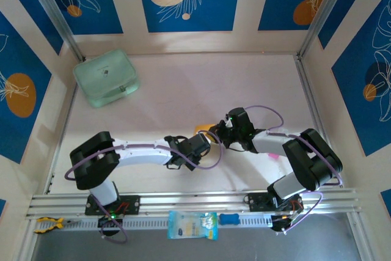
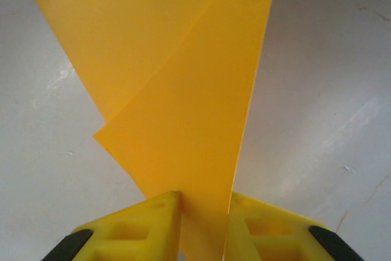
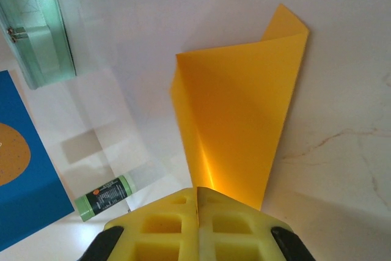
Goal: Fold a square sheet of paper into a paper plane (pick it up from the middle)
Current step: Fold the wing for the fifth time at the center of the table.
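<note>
The square sheet of paper (image 1: 203,128) is orange-yellow, creased and partly folded, and is held off the white table between the two arms. In the right wrist view the paper (image 3: 244,120) fans out from the tips of my right gripper (image 3: 197,191), whose yellow fingers press together on its lower corner. In the left wrist view the paper (image 2: 183,90) runs down into the narrow gap of my left gripper (image 2: 204,212). Its jaws stand a little apart, and the folded layers touch both fingers. From above, the left gripper (image 1: 206,137) and right gripper (image 1: 219,131) meet near the table's middle.
A mint-green rounded case (image 1: 107,77) lies at the far left and also appears in the right wrist view (image 3: 33,29). A green-labelled tube (image 3: 104,197) lies near the right gripper. A pale blue packet (image 1: 192,224) and yellow-handled pliers (image 1: 47,224) rest on the front rail.
</note>
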Robot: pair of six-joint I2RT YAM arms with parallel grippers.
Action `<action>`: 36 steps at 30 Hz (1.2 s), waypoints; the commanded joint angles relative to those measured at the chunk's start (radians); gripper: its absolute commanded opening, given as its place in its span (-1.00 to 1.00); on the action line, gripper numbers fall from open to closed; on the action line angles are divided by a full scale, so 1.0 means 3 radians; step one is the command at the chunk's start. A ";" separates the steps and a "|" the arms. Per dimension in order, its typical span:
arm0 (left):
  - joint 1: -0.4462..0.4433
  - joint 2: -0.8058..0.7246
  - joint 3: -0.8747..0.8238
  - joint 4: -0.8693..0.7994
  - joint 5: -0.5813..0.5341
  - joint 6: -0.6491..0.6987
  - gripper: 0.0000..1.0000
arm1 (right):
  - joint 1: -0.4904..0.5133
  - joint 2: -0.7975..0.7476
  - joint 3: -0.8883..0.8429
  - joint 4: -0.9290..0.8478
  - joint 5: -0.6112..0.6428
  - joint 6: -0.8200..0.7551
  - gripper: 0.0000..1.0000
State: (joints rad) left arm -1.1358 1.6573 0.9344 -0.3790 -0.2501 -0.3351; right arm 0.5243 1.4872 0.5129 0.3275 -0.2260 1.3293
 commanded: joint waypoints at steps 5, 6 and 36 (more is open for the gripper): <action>-0.0032 -0.0014 0.0044 -0.0079 -0.0111 -0.0033 -0.58 | 0.0012 -0.0089 -0.0036 -0.0054 0.0022 0.0023 -0.89; -0.0034 -0.0013 0.0045 -0.0081 -0.0110 -0.0033 -0.60 | 0.0011 -0.0087 -0.0036 -0.0054 0.0018 0.0020 -0.89; 0.0042 -0.0010 -0.0003 0.0212 -0.0032 0.0006 -0.88 | -0.0260 -0.2040 -0.0475 -0.1623 0.0761 -0.0280 0.04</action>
State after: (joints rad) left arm -1.1320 1.6573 0.9340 -0.3386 -0.2634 -0.3378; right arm 0.4507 0.9241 0.4061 -0.0849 -0.0322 1.2392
